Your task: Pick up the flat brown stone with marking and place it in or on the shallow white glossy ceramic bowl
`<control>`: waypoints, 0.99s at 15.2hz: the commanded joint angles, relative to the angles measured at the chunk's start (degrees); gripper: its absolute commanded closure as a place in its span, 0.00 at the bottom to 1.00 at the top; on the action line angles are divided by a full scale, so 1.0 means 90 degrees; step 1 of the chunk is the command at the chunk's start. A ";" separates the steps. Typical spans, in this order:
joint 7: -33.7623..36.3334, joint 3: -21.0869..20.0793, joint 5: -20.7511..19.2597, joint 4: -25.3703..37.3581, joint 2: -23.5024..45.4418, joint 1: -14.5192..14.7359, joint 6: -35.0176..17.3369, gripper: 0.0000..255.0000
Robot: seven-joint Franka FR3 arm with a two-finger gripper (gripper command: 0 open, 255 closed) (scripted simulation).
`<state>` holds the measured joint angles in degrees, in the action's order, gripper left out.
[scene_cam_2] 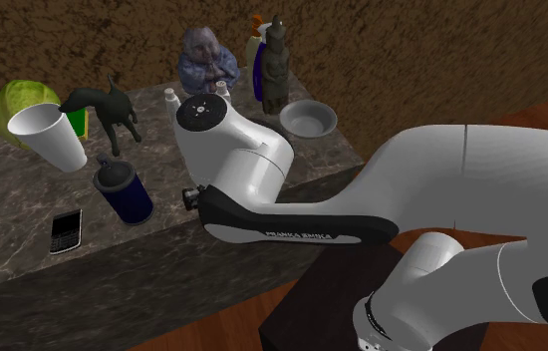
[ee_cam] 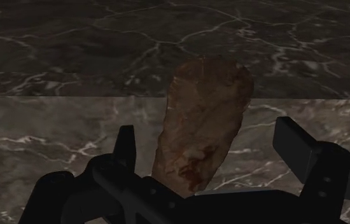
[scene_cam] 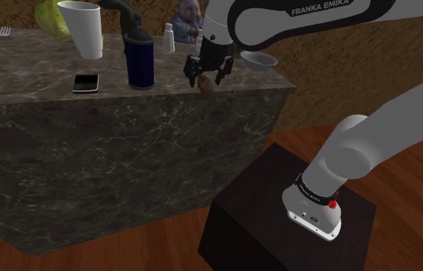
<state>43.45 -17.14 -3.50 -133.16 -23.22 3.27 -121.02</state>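
Straddling the stone (ee_cam: 205,108), our gripper (ee_cam: 207,135) hangs open and clear of it, the stone's long axis square to the closing line

Dark veined worktop in a dim, brown-walled room

The worktop (scene_cam: 41,77) is a heavy block of dark stone veined in white, on its top and front alike. Behind it rises a rough, mottled brown wall (scene_cam: 356,69), and below lies a reddish wooden floor (scene_cam: 110,250). The light is low.
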 commanded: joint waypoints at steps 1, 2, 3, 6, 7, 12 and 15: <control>0.0005 -0.0003 -0.0001 -0.0005 0.0004 0.0000 -0.0010 0.00; 0.0005 -0.0003 -0.0001 -0.0005 0.0004 0.0000 -0.0010 0.00; 0.0005 -0.0003 -0.0001 -0.0005 0.0004 0.0000 -0.0010 0.00; 0.0005 -0.0003 -0.0001 -0.0005 0.0005 0.0000 -0.0010 1.00; 0.0005 -0.0003 -0.0001 -0.0005 0.0004 0.0000 -0.0010 1.00; 0.0005 -0.0003 -0.0001 -0.0005 0.0005 0.0000 -0.0010 1.00; -0.0011 0.0005 0.0005 0.0066 -0.0013 0.0001 0.0077 1.00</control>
<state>43.41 -17.12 -3.47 -132.98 -23.29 3.28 -120.77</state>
